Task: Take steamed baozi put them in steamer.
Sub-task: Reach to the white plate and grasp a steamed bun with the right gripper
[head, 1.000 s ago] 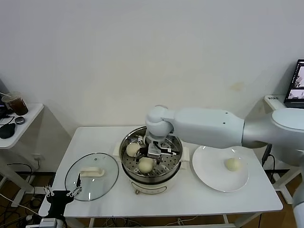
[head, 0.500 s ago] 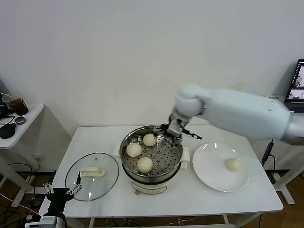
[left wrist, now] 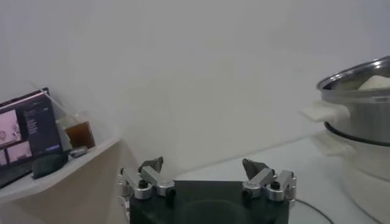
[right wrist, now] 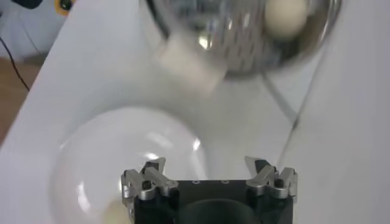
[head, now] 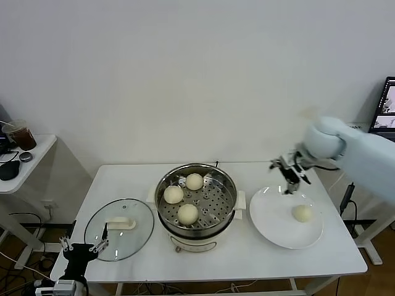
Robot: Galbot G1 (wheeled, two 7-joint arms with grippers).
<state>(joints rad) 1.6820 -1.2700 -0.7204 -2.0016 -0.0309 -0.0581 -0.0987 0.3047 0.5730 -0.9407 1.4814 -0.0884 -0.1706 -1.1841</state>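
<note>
The steamer [head: 197,239] stands mid-table with three baozi on its tray: one at the back [head: 194,181], one at the left [head: 173,194], one at the front [head: 187,213]. A fourth baozi [head: 302,213] lies on the white plate [head: 271,216] to the right. My right gripper [head: 290,176] is open and empty, raised over the plate's far left edge. Its wrist view shows the gripper [right wrist: 208,167], the plate [right wrist: 122,152], the plate's baozi [right wrist: 116,213] and the steamer [right wrist: 237,36]. My left gripper [head: 83,251] is open and empty, parked in the air at the table's front left corner.
A glass lid [head: 119,228] with a white handle lies left of the steamer. A small side table at the far left holds a cup [head: 21,134] and a mouse [head: 9,169]. A laptop [head: 386,108] stands at the far right. The left wrist view shows the steamer's wall [left wrist: 359,103].
My right gripper left a third baozi in the steamer, then rose and swung right to above the plate. The left arm has barely moved.
</note>
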